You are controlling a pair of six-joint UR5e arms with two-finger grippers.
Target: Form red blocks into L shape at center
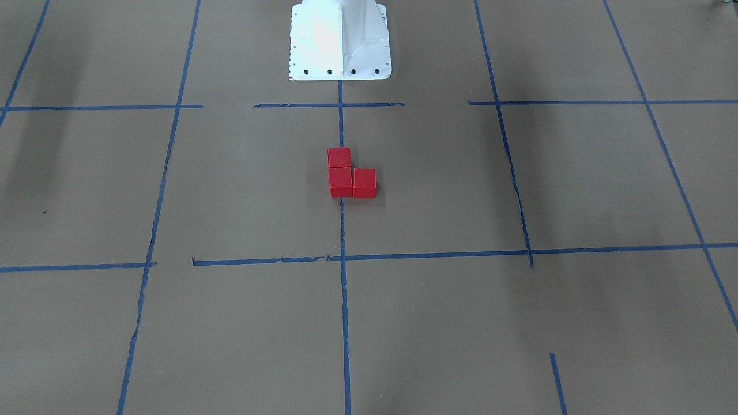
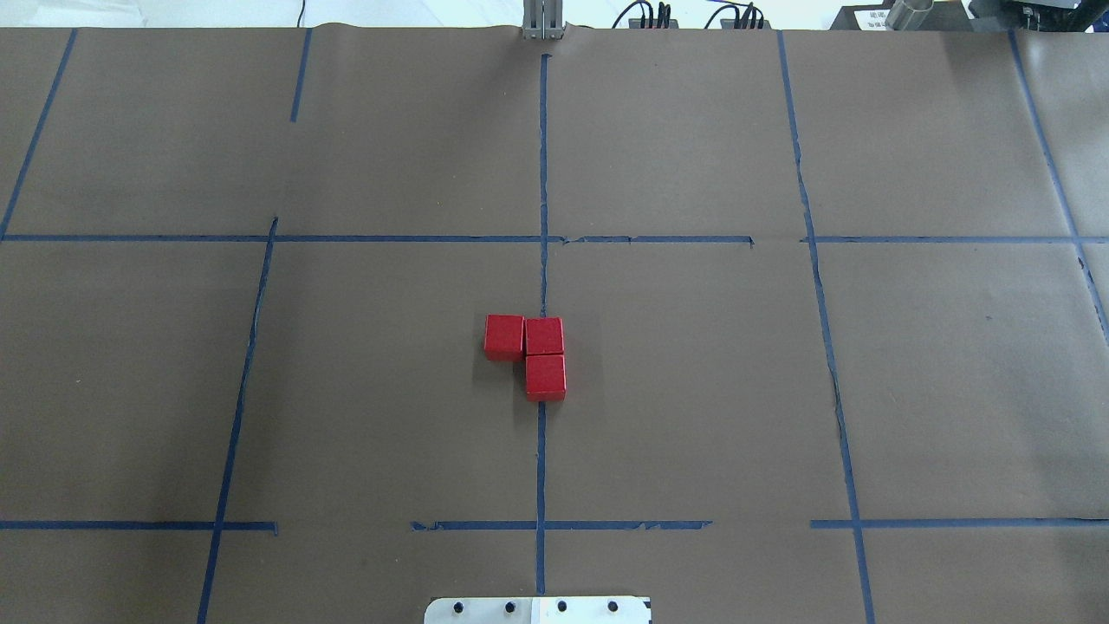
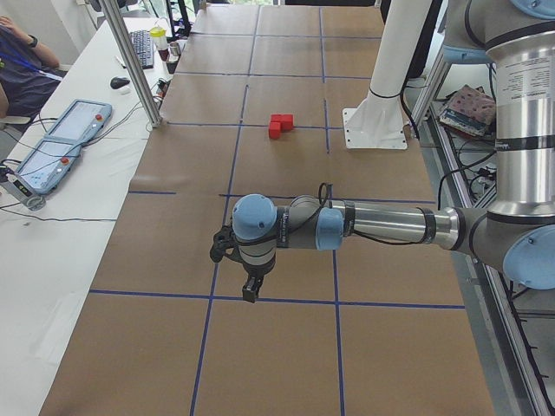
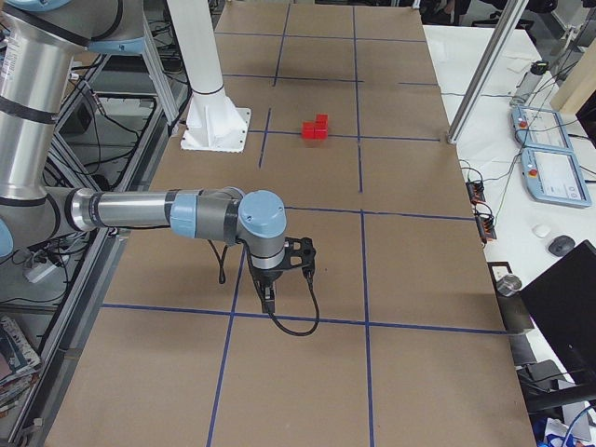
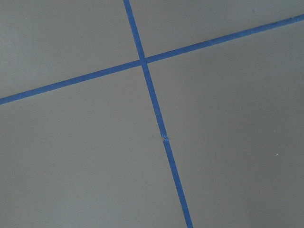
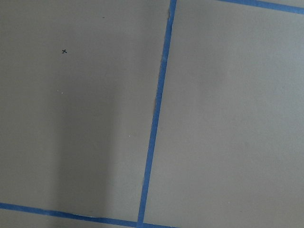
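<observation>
Three red blocks touch each other in an L shape in the center cell (image 2: pixel 390 381). In the overhead view two (image 2: pixel 503 336) (image 2: pixel 544 335) lie side by side and the third (image 2: pixel 545 377) lies nearer the robot, on the vertical blue tape line. The L also shows in the front view (image 1: pixel 340 181), the left side view (image 3: pixel 280 125) and the right side view (image 4: pixel 316 128). My left gripper (image 3: pixel 250 290) hangs over the paper far from the blocks; I cannot tell whether it is open or shut. The same holds for my right gripper (image 4: pixel 268 298). Both wrist views show only paper and tape.
The robot's white base (image 1: pixel 340 40) stands just behind the center cell. Metal posts (image 3: pixel 130 61) (image 4: pixel 484 65) rise at the table's far edge. Teach pendants (image 3: pixel 61 143) (image 4: pixel 549 158) lie on the side tables, and an operator (image 3: pixel 17 61) sits beyond them.
</observation>
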